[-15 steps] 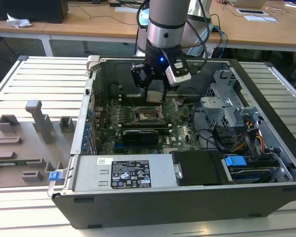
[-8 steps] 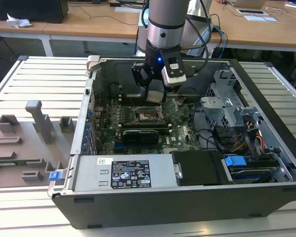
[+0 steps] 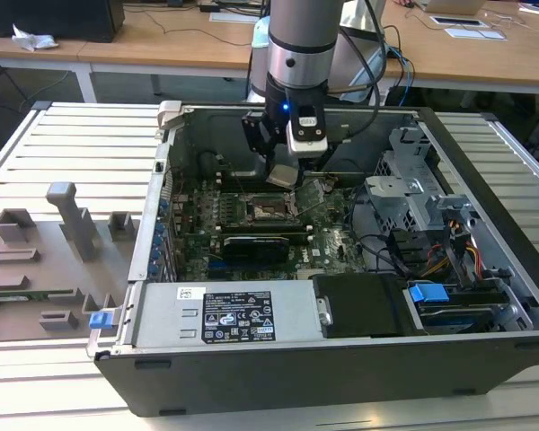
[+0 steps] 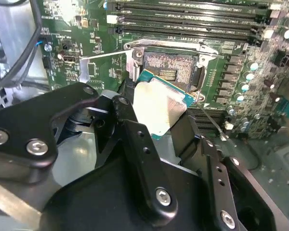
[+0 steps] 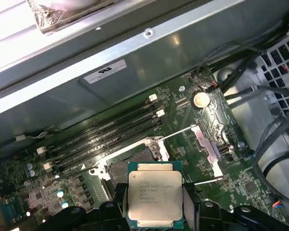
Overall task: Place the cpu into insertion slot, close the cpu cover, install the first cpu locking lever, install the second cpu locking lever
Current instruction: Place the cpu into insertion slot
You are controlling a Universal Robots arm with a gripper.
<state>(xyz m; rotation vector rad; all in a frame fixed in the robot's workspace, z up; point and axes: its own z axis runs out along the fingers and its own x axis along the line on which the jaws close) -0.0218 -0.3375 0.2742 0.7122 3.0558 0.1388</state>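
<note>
Found the black two-fingered gripper [image 4: 159, 122] clamped on the small flat square cpu [image 4: 161, 103] with the silver-grey metal top, fingers [image 4: 135, 130] pressed against two opposite edges. Saw the same hold in the first wrist view, with a thin green rim showing round the metal top of the cpu [image 5: 154, 192].

Found the cpu held in the air over the square black insertion slot [image 4: 171, 67], near it but not seated. Made out the pale contact field of the insertion slot [image 5: 123, 168], left partly uncovered just past the chip's far edge. In the exterior view, saw the gripper [image 3: 283, 175] hanging from the grey arm directly above the insertion slot [image 3: 271, 211], with a clear gap between them.

Noted the thin silver metal cpu cover [image 5: 208, 147] lifted off the socket and lying open at its side. Noted two thin wire levers [image 5: 176, 134] swung clear of the socket too.

Saw the socket ringed by a green motherboard [image 3: 332, 242], with long black memory slots [image 5: 106, 130] running beside it. Found all of it inside an open black and grey computer case [image 3: 278, 368] laid flat on a pale slatted metal table [image 3: 81, 135].
</note>
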